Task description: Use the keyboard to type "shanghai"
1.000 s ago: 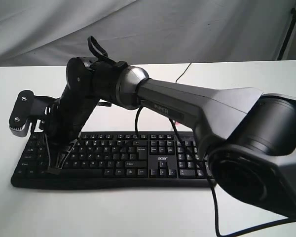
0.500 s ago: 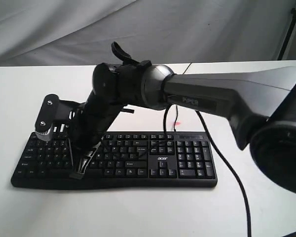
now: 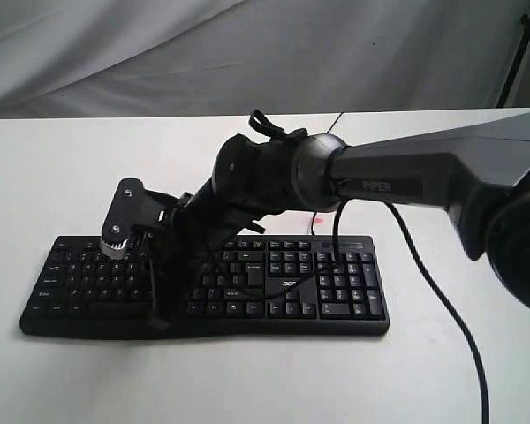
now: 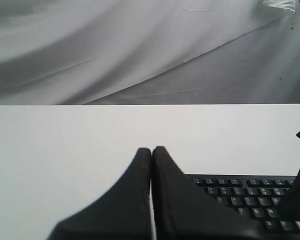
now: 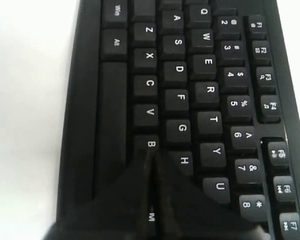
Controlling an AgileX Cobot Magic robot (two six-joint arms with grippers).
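Pointing closed right jaws at the keyboard point(image 5: 180, 70), beside its B key point(image 5: 150, 144).

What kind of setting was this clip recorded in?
Likely a robot lab or test bench staged for recording: a plain white table, a draped grey cloth backdrop behind it, and a black keyboard under the right gripper.

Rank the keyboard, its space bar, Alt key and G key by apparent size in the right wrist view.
1. Keyboard, overflowing the frame.
2. Space bar, a long strip.
3. Alt key and G key: about alike; G looks nearer the camera, so I leave them unranked.
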